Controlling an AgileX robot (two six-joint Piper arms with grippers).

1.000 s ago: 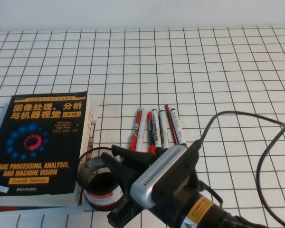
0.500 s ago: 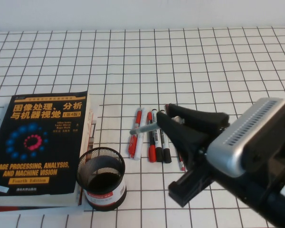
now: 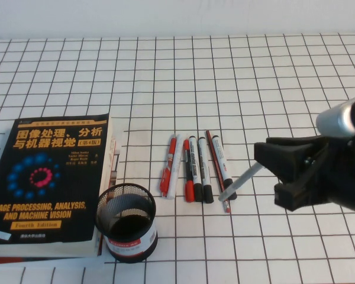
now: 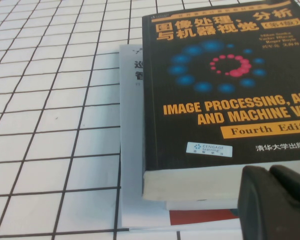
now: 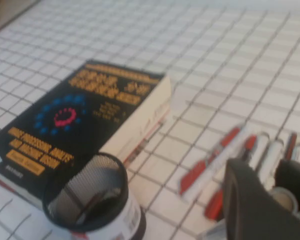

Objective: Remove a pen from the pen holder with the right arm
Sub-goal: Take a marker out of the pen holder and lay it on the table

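Right gripper [image 3: 270, 173], mid-right of frame, pinches slim grey pen [image 3: 239, 182], tilted over marker row [image 3: 192, 168], likely for set-down. Left gripper [image 4: 276, 200] idles by black textbook [image 4: 215, 90], fingers pressed together.

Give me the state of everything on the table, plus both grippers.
right gripper: shut on the grey pen, raised to the right of the loose pens.
grey pen: held, tilted, tip down by the row's right end.
pen holder: upright, beside the book.
loose pens: lying flat, side by side.
book: closed, flat on top of a stack.
left gripper: shut, by the book's edge.
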